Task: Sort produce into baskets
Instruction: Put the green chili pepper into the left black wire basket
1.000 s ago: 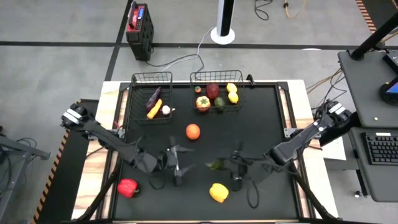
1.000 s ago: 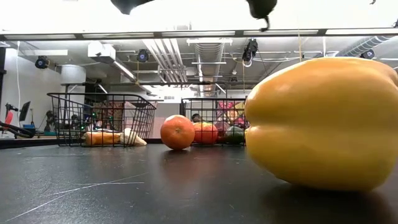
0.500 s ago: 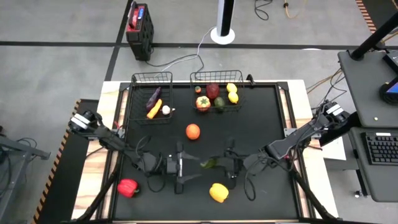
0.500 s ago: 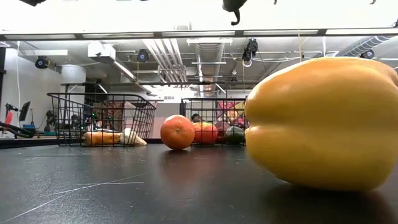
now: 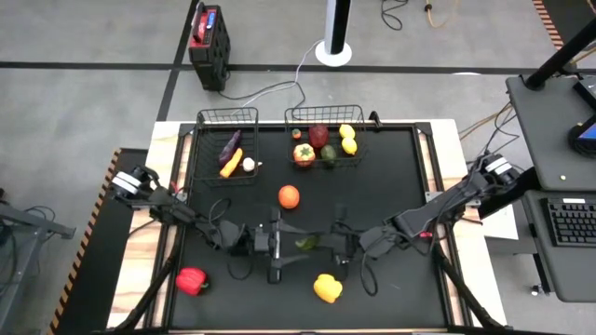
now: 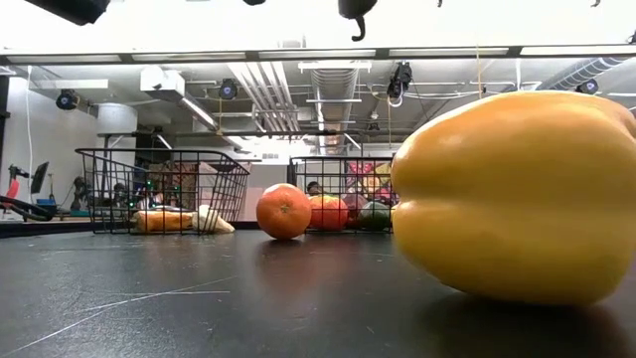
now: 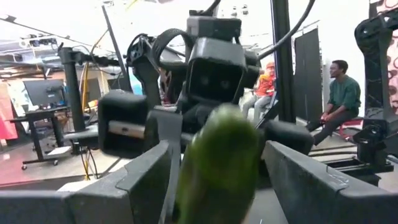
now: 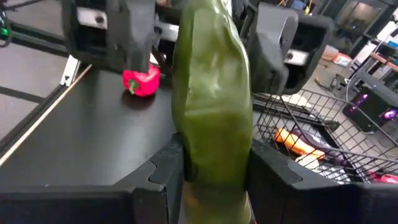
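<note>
Glossy yellow pepper (image 6: 517,194), matt black tabletop (image 6: 199,298)

Surroundings, non-task items only.
Black bench (image 5: 410,167) on grey floor (image 5: 93,102). Red-topped black box (image 5: 209,35) beyond the bench's far edge, black cable (image 5: 270,88) running from it. White round-based post (image 5: 334,42) nearby. Side desk with keyboard (image 5: 570,221) at right. Seated person in green top (image 7: 339,99) in the room behind.

Orange (image 5: 289,196) alone stands between pincers and baskets (image 5: 323,136).
</note>
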You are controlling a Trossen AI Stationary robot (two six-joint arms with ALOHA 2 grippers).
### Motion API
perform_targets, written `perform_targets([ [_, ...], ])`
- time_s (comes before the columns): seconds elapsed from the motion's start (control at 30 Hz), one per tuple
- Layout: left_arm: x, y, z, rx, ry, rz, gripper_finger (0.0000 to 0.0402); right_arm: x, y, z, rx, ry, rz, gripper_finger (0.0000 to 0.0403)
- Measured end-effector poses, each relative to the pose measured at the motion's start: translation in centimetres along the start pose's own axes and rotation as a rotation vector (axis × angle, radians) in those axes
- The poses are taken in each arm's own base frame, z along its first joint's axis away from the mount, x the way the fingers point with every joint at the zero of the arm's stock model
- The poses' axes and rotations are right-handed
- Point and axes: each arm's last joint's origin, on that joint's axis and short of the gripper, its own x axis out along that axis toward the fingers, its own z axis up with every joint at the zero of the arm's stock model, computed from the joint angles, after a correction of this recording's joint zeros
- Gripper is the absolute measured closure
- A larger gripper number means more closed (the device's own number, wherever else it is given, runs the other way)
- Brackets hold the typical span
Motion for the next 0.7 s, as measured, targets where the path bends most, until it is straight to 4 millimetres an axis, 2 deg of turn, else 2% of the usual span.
perform_targets([
  [0.13,0.64,-0.09,0.04,0.006,-0.003,0.006,0.0167,0.44,0.24,-0.3,0.0,0.002,-0.001,0.0274],
  [0.23,0.83,-0.12,0.07,0.019,-0.004,0.013,0.0187,0.46,0.27,-0.29,0.002,-0.001,0.001,0.0274],
  [0.37,0.86,-0.07,0.09,0.019,-0.002,0.023,0.0248,0.43,0.27,-0.22,0.004,-0.006,-0.002,0.0264],
  [0.53,0.86,-0.06,0.07,0.02,0.003,0.029,0.0339,0.43,0.24,-0.05,0.023,-0.021,-0.005,0.0224],
  [0.7,0.86,-0.06,0.07,0.023,0.003,0.027,0.0344,0.43,0.23,-0.08,0.038,-0.018,-0.005,0.0183],
])
